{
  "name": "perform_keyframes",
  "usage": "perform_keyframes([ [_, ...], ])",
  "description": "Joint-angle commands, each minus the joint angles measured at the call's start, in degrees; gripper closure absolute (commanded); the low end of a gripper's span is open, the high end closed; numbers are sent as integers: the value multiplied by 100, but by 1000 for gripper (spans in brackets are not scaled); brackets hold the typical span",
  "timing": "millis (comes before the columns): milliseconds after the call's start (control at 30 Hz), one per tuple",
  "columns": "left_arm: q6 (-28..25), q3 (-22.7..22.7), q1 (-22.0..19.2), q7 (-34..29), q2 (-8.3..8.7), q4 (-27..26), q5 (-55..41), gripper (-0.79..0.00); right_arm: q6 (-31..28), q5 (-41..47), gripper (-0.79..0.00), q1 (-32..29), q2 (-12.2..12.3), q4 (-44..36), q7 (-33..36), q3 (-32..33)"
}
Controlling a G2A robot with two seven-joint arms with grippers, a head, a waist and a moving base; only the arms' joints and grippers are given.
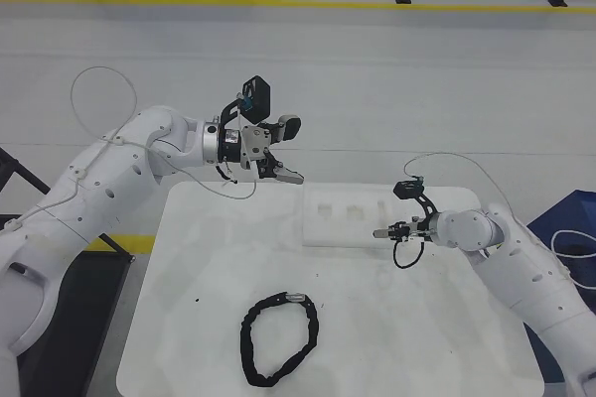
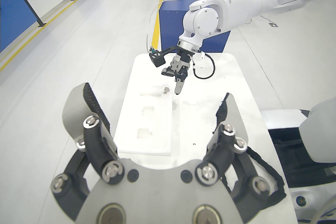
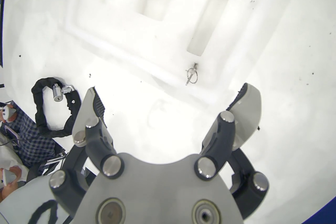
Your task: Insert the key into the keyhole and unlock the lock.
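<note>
Judged to be the opening step: fetching the key (image 3: 191,74), not yet gripped, lying with its ring on the border of the foam tray (image 3: 131,33), at the tray's 3 o'clock end and just past the end of the long recess (image 3: 210,17). Close above it, the right gripper (image 3: 170,91), spread wide and holding nothing. Off at 11 o'clock, over the far edge of the table (image 1: 199,298), the left gripper (image 1: 290,154), likewise wide open and empty. Down at 6 o'clock, well apart from the key, the chain lock (image 1: 278,337), with its padlock (image 3: 57,95) at the loop's 12 o'clock and the keyhole (image 3: 58,98) facing the right wrist camera. Next, probably: lowering to straddle the key and closing thin on so flat a thing, without nudging it into the recess beside it. Bare table between tray and lock, so ample room for carrying across. To mind: the tray's raised edge near the key, and the table's 3 o'clock edge by the right arm.
</note>
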Motion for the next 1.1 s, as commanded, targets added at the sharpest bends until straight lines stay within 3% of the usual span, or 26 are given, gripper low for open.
perform_keyframes([
  [0,0,0,0,0,0,0,0,-785,148,-14,-785,53,-55,64,1,-73],
  [300,0,0,0,0,0,0,0,-785,561,149,-785,258,-325,363,35,-325],
  [767,0,0,0,0,0,0,0,-785,574,127,-785,249,-324,363,24,-327],
  [1067,0,0,0,0,0,0,0,-785,1369,-592,-785,424,-370,-148,702,-466],
])
